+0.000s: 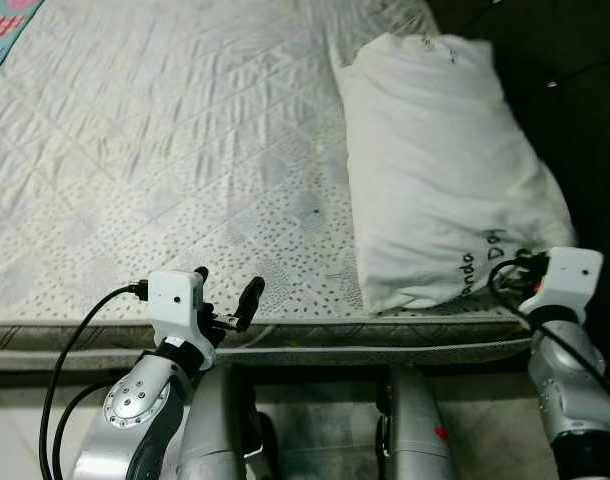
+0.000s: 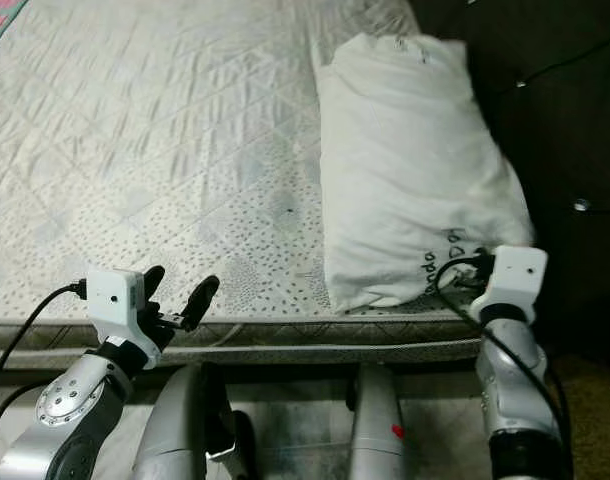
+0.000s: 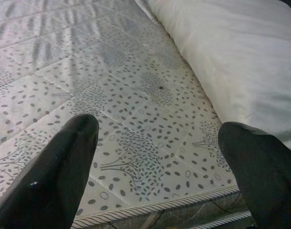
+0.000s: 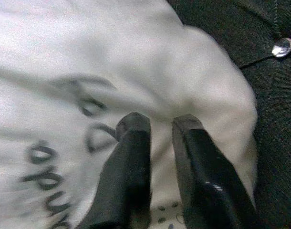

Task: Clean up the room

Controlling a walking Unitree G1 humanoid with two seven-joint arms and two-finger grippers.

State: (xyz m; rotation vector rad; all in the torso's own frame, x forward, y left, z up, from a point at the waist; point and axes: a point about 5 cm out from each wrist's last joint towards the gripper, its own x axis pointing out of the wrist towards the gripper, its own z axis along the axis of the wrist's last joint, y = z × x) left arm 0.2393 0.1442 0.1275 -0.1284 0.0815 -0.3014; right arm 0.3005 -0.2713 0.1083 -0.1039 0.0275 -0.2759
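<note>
I stand at the near edge of the bed [image 1: 165, 150]. The white pillow [image 1: 435, 170] lies on its right side, long axis running near to far, the printed end nearest me. My right hand [image 4: 157, 131] sits at that near right corner, fingers nearly together with only a narrow gap; nothing is visibly caught between them, probably lined up to pinch the cloth. My left hand [image 1: 225, 295] hovers spread wide and empty over the near mattress edge, likely waiting.

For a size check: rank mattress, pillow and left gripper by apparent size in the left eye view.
1. mattress
2. pillow
3. left gripper, smallest even though nearest the camera.
</note>
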